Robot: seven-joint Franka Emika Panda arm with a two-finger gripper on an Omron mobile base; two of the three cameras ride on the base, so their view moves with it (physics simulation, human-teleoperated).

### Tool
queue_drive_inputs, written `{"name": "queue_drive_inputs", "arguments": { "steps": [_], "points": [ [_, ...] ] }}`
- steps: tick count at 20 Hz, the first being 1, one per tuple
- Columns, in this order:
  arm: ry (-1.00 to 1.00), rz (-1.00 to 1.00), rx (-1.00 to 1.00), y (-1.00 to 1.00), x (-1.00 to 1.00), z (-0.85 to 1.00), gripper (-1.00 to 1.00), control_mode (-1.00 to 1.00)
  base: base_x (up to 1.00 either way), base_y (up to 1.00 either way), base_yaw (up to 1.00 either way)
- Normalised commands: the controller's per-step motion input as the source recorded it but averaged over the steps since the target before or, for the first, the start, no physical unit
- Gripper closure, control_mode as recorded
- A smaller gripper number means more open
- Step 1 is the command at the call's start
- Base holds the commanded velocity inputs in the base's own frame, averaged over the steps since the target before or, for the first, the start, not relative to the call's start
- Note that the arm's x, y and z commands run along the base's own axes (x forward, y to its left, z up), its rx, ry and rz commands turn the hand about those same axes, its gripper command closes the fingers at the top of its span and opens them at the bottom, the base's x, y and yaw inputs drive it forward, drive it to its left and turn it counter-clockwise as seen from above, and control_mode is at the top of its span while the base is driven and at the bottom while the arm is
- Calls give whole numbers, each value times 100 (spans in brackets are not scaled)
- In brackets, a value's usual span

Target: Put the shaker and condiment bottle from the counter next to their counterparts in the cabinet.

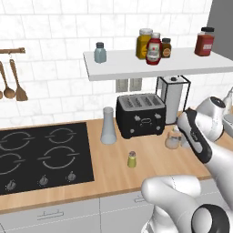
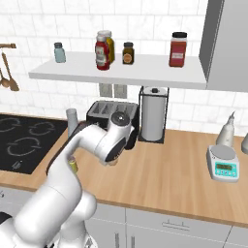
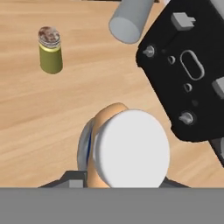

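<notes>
I've got the pincer (image 1: 175, 136) low over the counter (image 1: 150, 164), right at the condiment bottle (image 1: 173, 140). From the hand view the bottle's (image 3: 131, 151) pale cap sits dead centre, with the peach body and a sliver of label showing behind it. Fingertips barely show at the bottom edge there, so I can't tell whether they're apart or clamped on the bottle.

Bottle stands on the counter just in front of the black toaster (image 1: 139, 114), toward its right corner. In the right base view my own arm covers most of it.

The shaker (image 1: 132, 159) is upright on bare wood, well apart from the bottle, between the hob (image 1: 41, 154) and the pincer. In the hand view it's (image 3: 50, 50) up in the top left, grey cap on. In the right base view I only catch an edge of it (image 2: 73, 165) behind the arm.

A pale grey flask-shaped vessel (image 1: 108, 126) stands left of the toaster.

Up on the cabinet (image 1: 150, 66): blue-grey shaker (image 1: 100, 52) near the left end, then a cluster of yellow jar (image 1: 144, 43), red ketchup bottle (image 1: 154, 49) and small dark bottle (image 1: 166, 48). A red jar (image 1: 204, 42) sits further right.

Paper towel holder (image 1: 175, 98) right of the toaster, kitchen scale (image 2: 223, 164) far right.
</notes>
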Motion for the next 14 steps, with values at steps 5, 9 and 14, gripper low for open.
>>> {"name": "queue_drive_inputs", "arguments": {
  "steps": [5, 9, 14],
  "points": [
    [-5, 0, -2, 0, 0, 59, 100, -100, 0, 0, 0],
    [-11, 3, -2, 0, -4, 55, 100, -100, 0, 0, 0],
    [-13, 4, 0, 0, -17, 49, 100, -100, 0, 0, 0]
  ]
}}
